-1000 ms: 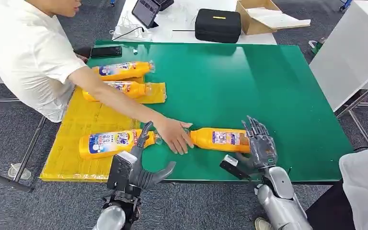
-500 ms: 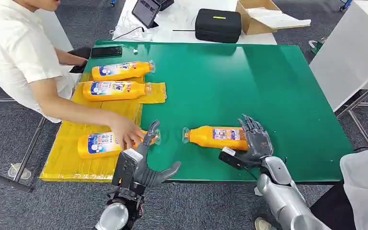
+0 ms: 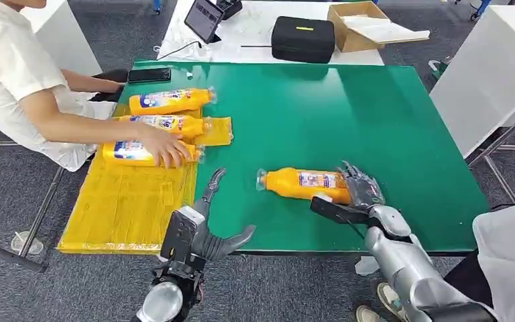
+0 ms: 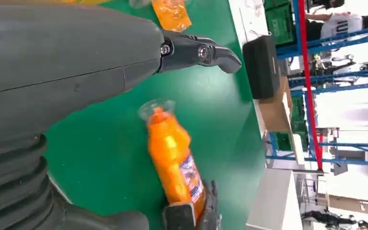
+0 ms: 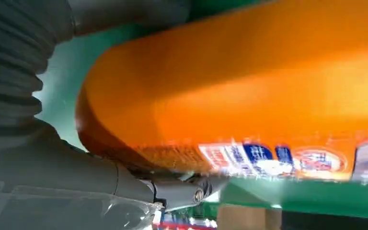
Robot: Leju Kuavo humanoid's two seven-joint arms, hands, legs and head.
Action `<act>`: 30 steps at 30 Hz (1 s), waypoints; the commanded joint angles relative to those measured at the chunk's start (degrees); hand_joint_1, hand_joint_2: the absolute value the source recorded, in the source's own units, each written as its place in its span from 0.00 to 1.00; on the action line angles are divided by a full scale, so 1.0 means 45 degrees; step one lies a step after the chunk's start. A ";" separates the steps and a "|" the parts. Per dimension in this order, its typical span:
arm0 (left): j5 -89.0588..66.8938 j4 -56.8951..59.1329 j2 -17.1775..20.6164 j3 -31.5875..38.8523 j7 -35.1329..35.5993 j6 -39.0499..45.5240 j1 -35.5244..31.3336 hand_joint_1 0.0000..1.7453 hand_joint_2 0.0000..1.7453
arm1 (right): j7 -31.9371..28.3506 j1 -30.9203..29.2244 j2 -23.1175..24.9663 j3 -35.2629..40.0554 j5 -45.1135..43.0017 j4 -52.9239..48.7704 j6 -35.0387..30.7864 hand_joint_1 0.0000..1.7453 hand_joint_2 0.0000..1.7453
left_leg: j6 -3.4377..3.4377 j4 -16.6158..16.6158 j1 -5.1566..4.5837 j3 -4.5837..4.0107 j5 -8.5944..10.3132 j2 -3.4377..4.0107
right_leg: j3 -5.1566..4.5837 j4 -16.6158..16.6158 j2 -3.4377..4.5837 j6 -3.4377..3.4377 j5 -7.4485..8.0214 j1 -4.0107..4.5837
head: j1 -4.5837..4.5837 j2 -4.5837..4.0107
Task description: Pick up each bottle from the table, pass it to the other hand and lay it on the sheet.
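An orange bottle (image 3: 302, 184) lies on the green table (image 3: 349, 114), clear cap pointing left. My right hand (image 3: 361, 196) holds its base end, fingers over the top and thumb along the near side. In the right wrist view the bottle (image 5: 249, 96) sits slightly apart from the palm. My left hand (image 3: 201, 225) is open near the table's front edge beside the yellow sheet (image 3: 127, 201), fingers spread and empty. From the left wrist the bottle (image 4: 172, 153) lies apart from that hand's fingers (image 4: 196, 50). Three more bottles (image 3: 167, 100) lie on the sheet.
A person at the left rests a hand (image 3: 164, 151) on the nearest sheet bottle (image 3: 131, 151). A phone (image 3: 149, 74) lies at the table's far left corner. Beyond it are a black case (image 3: 303, 37), a tablet (image 3: 204, 17) and a cardboard box (image 3: 362, 23).
The person slid the third bottle up the sheet beside the other two. My right hand closed around the table bottle's base. My left hand barely moved.
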 commanded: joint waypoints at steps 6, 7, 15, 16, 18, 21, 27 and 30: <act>-0.0021 0.0820 0.0155 -0.0280 -0.0055 -0.0086 -0.0466 0.00 1.00 | -0.1262 0.0712 -0.0162 -0.0286 -0.1737 0.1057 0.1943 1.00 1.00 | 0.0014 -0.0032 0.0010 0.0040 0.0022 -0.0052 | 0.0071 -0.0033 -0.0071 -0.0024 -0.0006 0.0019 | 0.0000 0.0000; -0.0016 0.0813 0.0162 -0.0276 -0.0068 -0.0112 -0.0461 0.00 1.00 | -0.1472 0.0758 -0.0137 -0.0399 -0.2075 0.0998 0.2136 1.00 1.00 | 0.0014 -0.0027 0.0014 0.0040 0.0020 -0.0058 | 0.0076 -0.0031 -0.0075 -0.0019 -0.0008 0.0023 | 0.0000 0.0000; -0.0017 0.0820 0.0166 -0.0260 -0.0119 -0.0107 -0.0440 0.00 1.00 | -0.1751 0.0861 -0.0046 -0.0543 -0.2532 0.0828 0.2266 1.00 1.00 | 0.0006 -0.0028 0.0014 0.0044 0.0013 -0.0034 | 0.0067 -0.0033 -0.0050 -0.0019 0.0001 0.0021 | 0.0000 0.0000; -0.0017 0.0820 0.0166 -0.0260 -0.0119 -0.0107 -0.0440 0.00 1.00 | -0.1751 0.0861 -0.0046 -0.0543 -0.2532 0.0828 0.2266 1.00 1.00 | 0.0008 -0.0039 0.0012 0.0045 0.0020 -0.0040 | 0.0070 -0.0042 -0.0061 -0.0026 0.0005 0.0021 | 0.0005 0.0000; -0.0017 0.0820 0.0166 -0.0260 -0.0119 -0.0107 -0.0440 0.00 1.00 | -0.1751 0.0861 -0.0046 -0.0543 -0.2532 0.0828 0.2266 1.00 1.00 | 0.0005 -0.0026 0.0014 0.0046 0.0012 -0.0033 | 0.0064 -0.0030 -0.0050 -0.0020 0.0000 0.0022 | 0.0000 0.0000; -0.0017 0.0820 0.0166 -0.0260 -0.0119 -0.0107 -0.0440 0.00 1.00 | -0.1751 0.0861 -0.0046 -0.0543 -0.2532 0.0828 0.2266 1.00 1.00 | 0.0006 -0.0030 0.0014 0.0053 0.0012 -0.0030 | 0.0074 -0.0034 -0.0047 -0.0020 0.0002 0.0022 | 0.0000 0.0000; 0.0071 0.0733 0.0127 -0.0108 -0.0256 -0.0013 -0.0333 0.00 1.00 | -0.2540 0.1163 0.0171 -0.0781 -0.3469 0.0246 0.1888 1.00 1.00 | 0.0005 -0.0026 0.0017 0.0059 0.0010 -0.0028 | 0.0079 -0.0033 -0.0043 -0.0019 0.0001 0.0025 | 0.0000 0.0000; 0.0635 0.0602 0.0021 0.0218 -0.0613 0.0288 -0.0147 0.00 1.00 | -0.3498 0.1774 0.0782 -0.1228 -0.4923 -0.1099 0.1911 1.00 1.00 | 0.0002 -0.0028 0.0018 0.0061 0.0006 -0.0011 | 0.0080 -0.0033 -0.0027 -0.0021 0.0002 0.0025 | 0.0000 0.0000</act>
